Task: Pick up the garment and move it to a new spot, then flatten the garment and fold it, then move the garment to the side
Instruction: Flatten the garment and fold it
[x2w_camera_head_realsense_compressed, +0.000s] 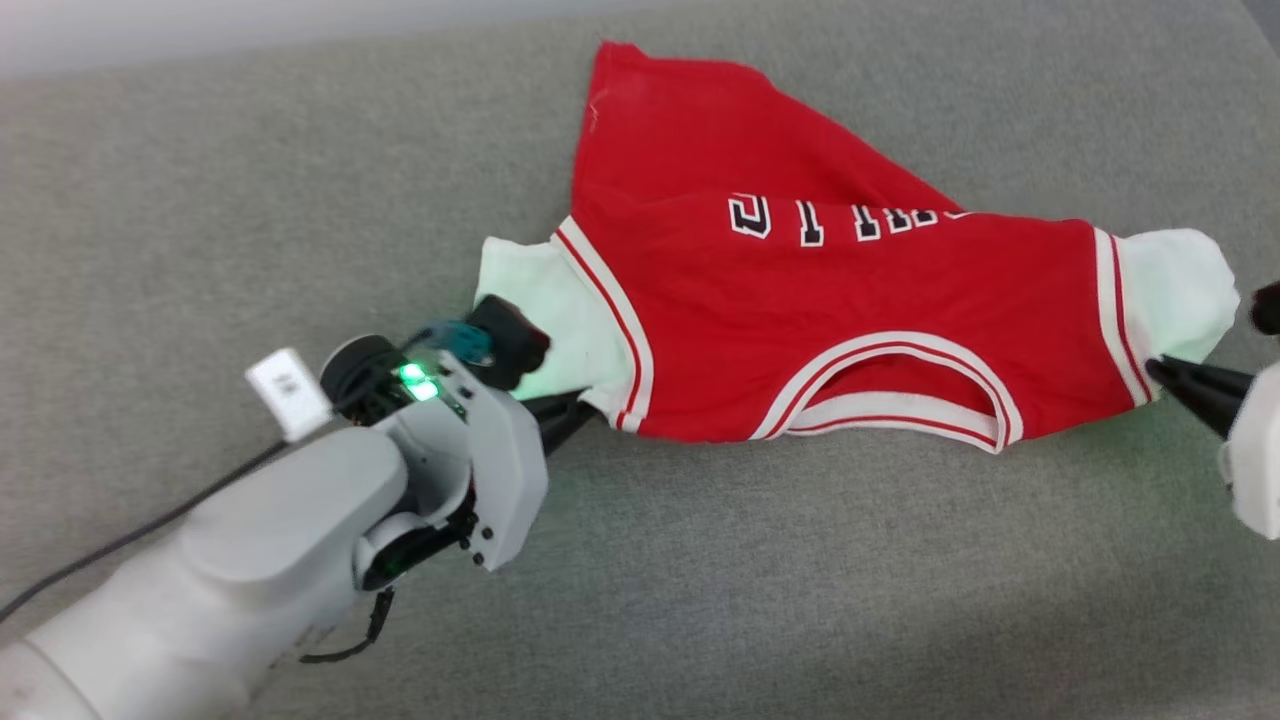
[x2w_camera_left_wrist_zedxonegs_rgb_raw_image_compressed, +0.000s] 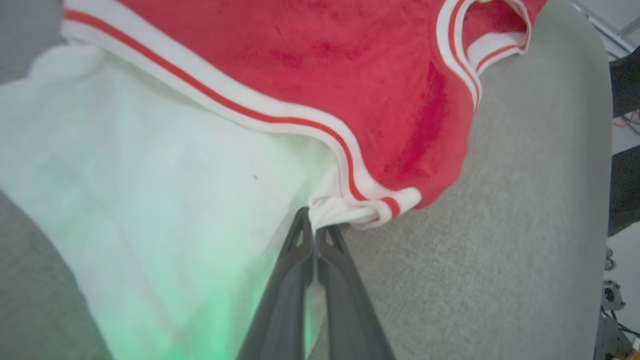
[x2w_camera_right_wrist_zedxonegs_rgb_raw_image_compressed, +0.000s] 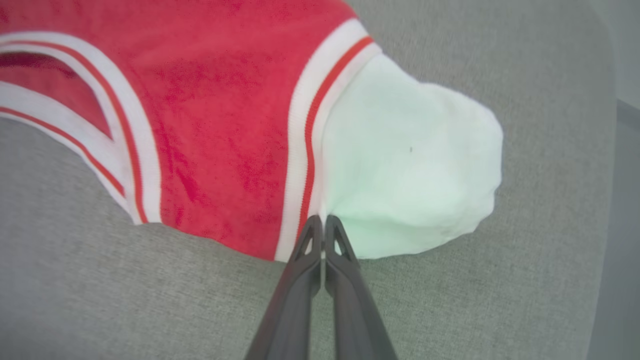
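The garment (x2w_camera_head_realsense_compressed: 800, 310), a red jersey T-shirt with white sleeves and black white-outlined letters, lies partly bunched on the grey surface, neck opening toward me. My left gripper (x2w_camera_head_realsense_compressed: 580, 415) is shut on the garment (x2w_camera_left_wrist_zedxonegs_rgb_raw_image_compressed: 280, 75) at the left shoulder seam, where white sleeve meets striped trim; the left wrist view shows the left gripper (x2w_camera_left_wrist_zedxonegs_rgb_raw_image_compressed: 315, 227) pinching the cloth. My right gripper (x2w_camera_head_realsense_compressed: 1155, 368) is shut on the right shoulder seam. In the right wrist view the right gripper (x2w_camera_right_wrist_zedxonegs_rgb_raw_image_compressed: 322, 222) has its tips closed on the edge of the garment (x2w_camera_right_wrist_zedxonegs_rgb_raw_image_compressed: 225, 125).
A grey fabric-covered surface (x2w_camera_head_realsense_compressed: 700, 580) lies under and around the shirt. Its far edge meets a pale wall at top left. A black cable (x2w_camera_head_realsense_compressed: 130, 540) trails from my left arm. Dark equipment (x2w_camera_left_wrist_zedxonegs_rgb_raw_image_compressed: 625, 125) stands beyond the surface's edge.
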